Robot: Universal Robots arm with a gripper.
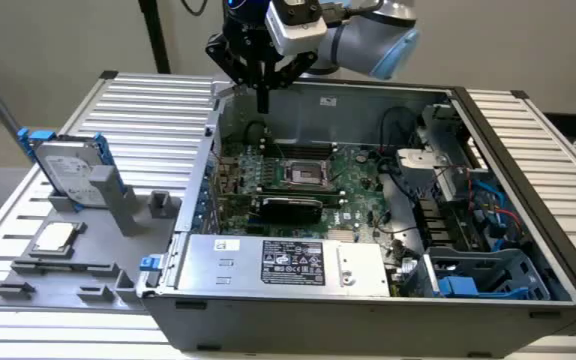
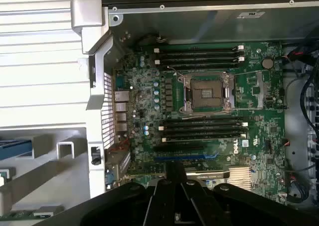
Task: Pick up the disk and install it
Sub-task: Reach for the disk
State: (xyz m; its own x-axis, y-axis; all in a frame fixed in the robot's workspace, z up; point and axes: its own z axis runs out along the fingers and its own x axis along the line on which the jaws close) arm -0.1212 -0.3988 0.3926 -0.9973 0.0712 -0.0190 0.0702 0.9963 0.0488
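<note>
**Item 1. Pincer** (image 1: 264, 103): black, two-fingered, on the wrist of the grey and light-blue arm (image 1: 368, 34), upper centre of the exterior view. The fingers are pressed together into a single downward point and hold nothing. It hangs over the motherboard in the open computer case (image 1: 528, 187). In the wrist view the pincer (image 2: 175, 172) shows as a dark closed wedge over the board.

**Item 2. Motherboard** (image 1: 348, 199): green, lying flat on the case floor below the pincer, centre of the frame. The CPU socket (image 1: 304, 174) sits at its middle with a metal frame around it. In the wrist view the motherboard (image 2: 134, 111) shows the CPU socket (image 2: 208, 92) with black memory slots (image 2: 199, 54) on either side.

**Item 3. Power supply** (image 1: 288, 262): silver box with a black label, along the near wall of the case, lower centre.

**Item 4. Drive bay** (image 1: 493, 274): blue plastic, in the near corner of the case, lower part of the exterior view's right. Blue and black cables run behind it.

**Item 5. Grey fixture** (image 1: 68, 270): moulded tray on the slatted metal table (image 1: 148, 105), lower part of the exterior view's left, outside the case.

**Item 6. Disk** (image 1: 71, 171): silver-grey with a white label and blue rails on its edges. It stands nearly upright in a slot of the fixture, middle of the exterior view's left, well apart from the pincer.

**Item 7. CPU chip** (image 1: 53, 237): small, square, silver, lying flat on the fixture just in front of the disk.
</note>
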